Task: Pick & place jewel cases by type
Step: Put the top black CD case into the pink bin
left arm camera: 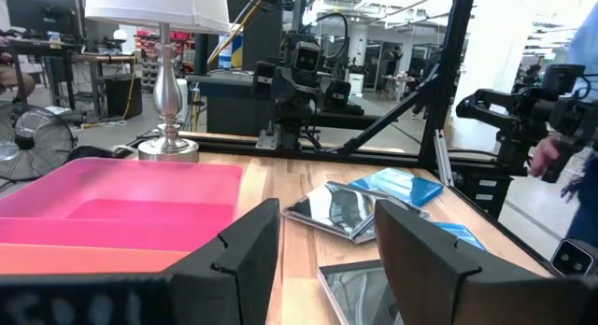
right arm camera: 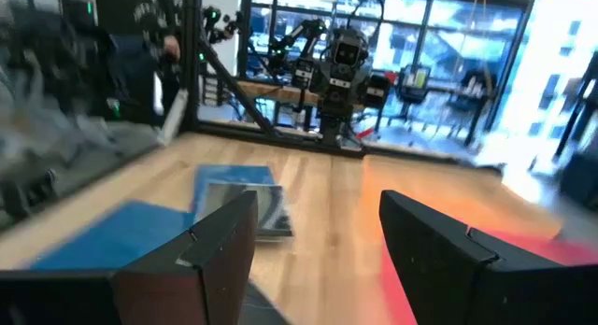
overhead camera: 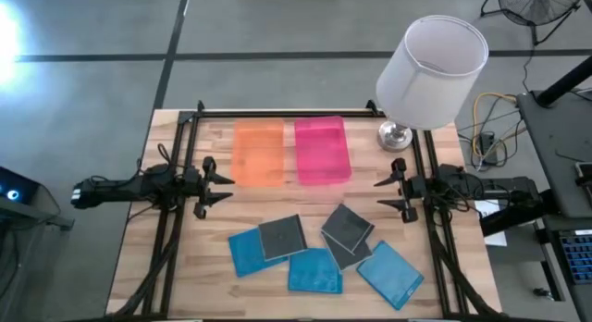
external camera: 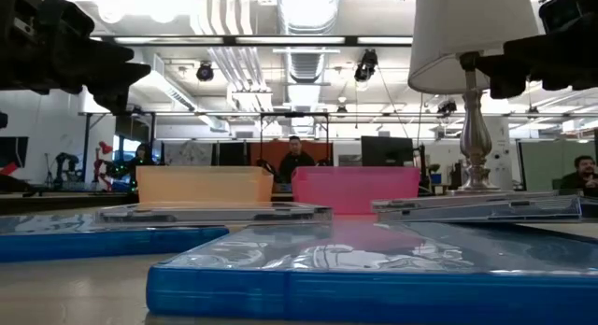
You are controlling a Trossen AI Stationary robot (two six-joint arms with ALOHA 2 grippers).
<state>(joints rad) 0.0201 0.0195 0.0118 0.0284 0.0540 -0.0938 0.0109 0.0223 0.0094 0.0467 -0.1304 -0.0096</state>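
Six jewel cases lie flat on the near half of the table. Three are blue: one on the left (overhead camera: 246,252), one in the middle (overhead camera: 314,271) and one on the right (overhead camera: 390,274). A grey case (overhead camera: 281,237) overlaps the left blue one. Two more grey cases (overhead camera: 348,228) are stacked askew right of centre. My left gripper (overhead camera: 217,183) is open and hovers above the table's left side, left of the cases. My right gripper (overhead camera: 388,194) is open and hovers at the right side, just beyond the stacked grey cases. Neither touches anything.
An orange tray (overhead camera: 258,153) and a pink tray (overhead camera: 321,151) stand side by side on the far half of the table. A lamp with a white shade (overhead camera: 430,72) stands on its base (overhead camera: 395,134) at the far right corner. Black frame rails run along both table sides.
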